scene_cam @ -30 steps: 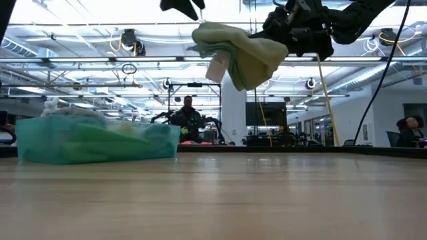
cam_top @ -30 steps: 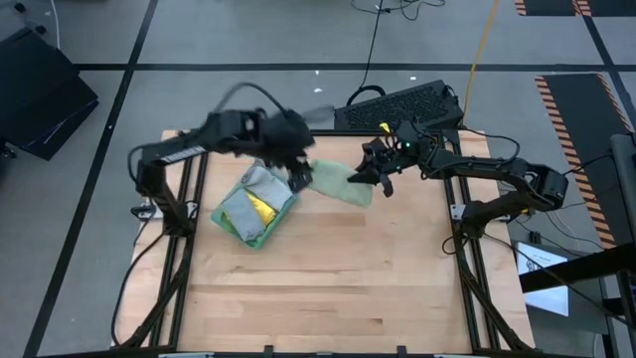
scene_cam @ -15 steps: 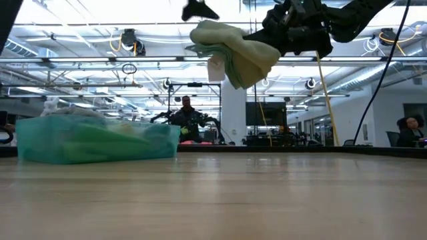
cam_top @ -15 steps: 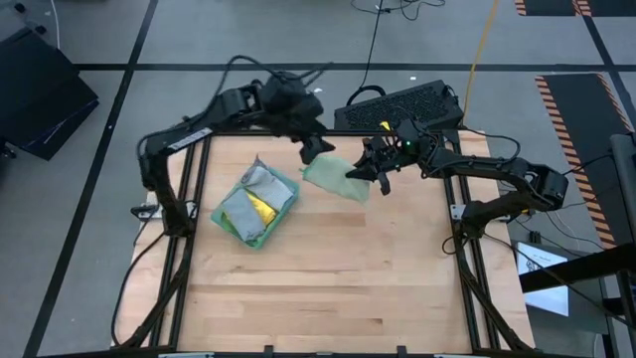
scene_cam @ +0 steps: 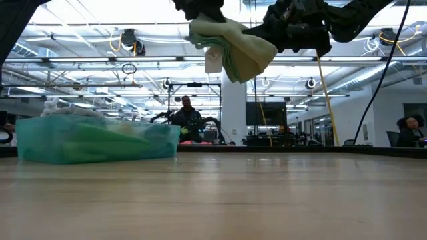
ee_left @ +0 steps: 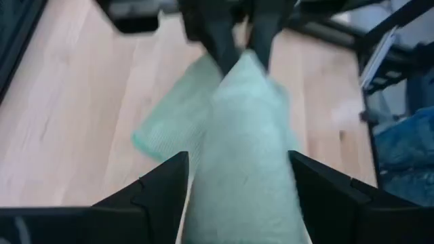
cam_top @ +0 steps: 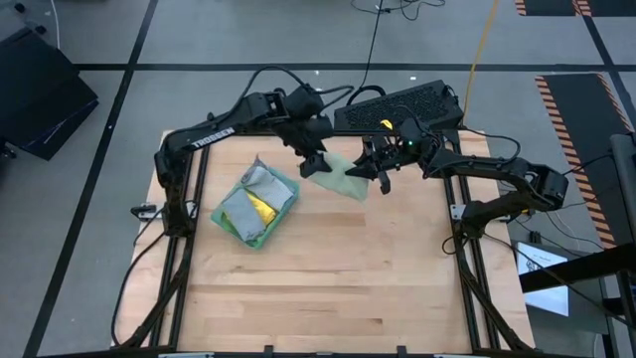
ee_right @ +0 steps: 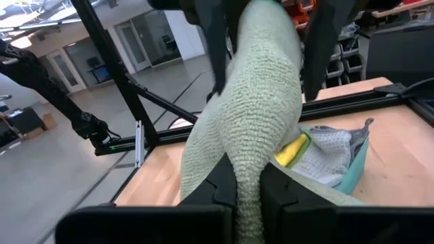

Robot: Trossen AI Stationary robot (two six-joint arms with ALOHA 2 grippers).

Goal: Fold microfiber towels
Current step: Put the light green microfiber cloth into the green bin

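The right gripper point(cam_top: 379, 171) pinches the pale sage green towel point(cam_top: 336, 177) aloft, apparently so the left gripper point(cam_top: 316, 163), fingers spread around its opposite edge, can grasp it for folding.

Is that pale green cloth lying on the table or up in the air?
In the air: the pale green towel hangs bunched above the table, held by the right gripper, the left gripper at its other end.
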